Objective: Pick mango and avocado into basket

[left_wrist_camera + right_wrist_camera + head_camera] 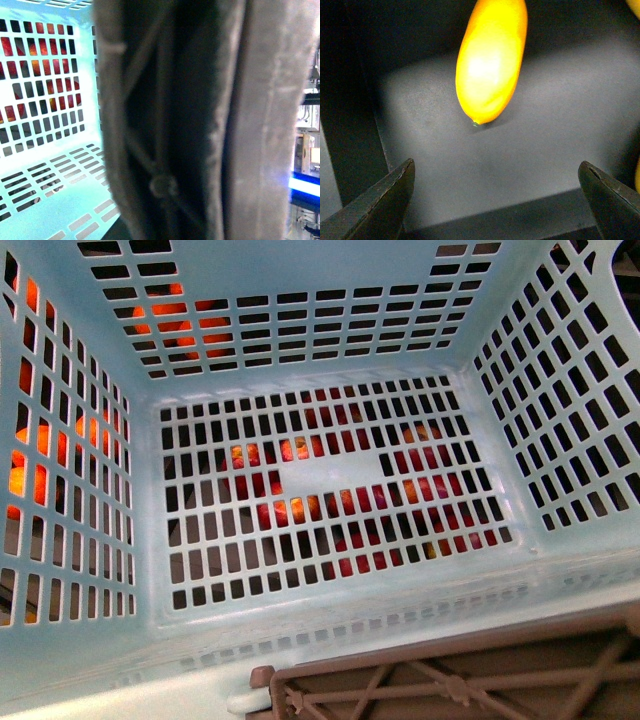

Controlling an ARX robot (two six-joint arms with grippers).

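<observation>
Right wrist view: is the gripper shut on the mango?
No, the right gripper is open, its fingers spread wide, and the mango lies clear of them on the dark surface.

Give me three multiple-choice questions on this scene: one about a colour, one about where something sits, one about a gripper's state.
1. The basket is: A red; B pale turquoise; C black.
2. The mango lies: A inside the basket; B clamped in a gripper; C on a dark grey surface.
3. The right gripper is: A open; B shut on the mango; C shut, empty.
Answers: B, its slotted walls are turquoise; C, it rests there, ahead of the gripper; A, its fingers stand wide apart, touching nothing.
</observation>
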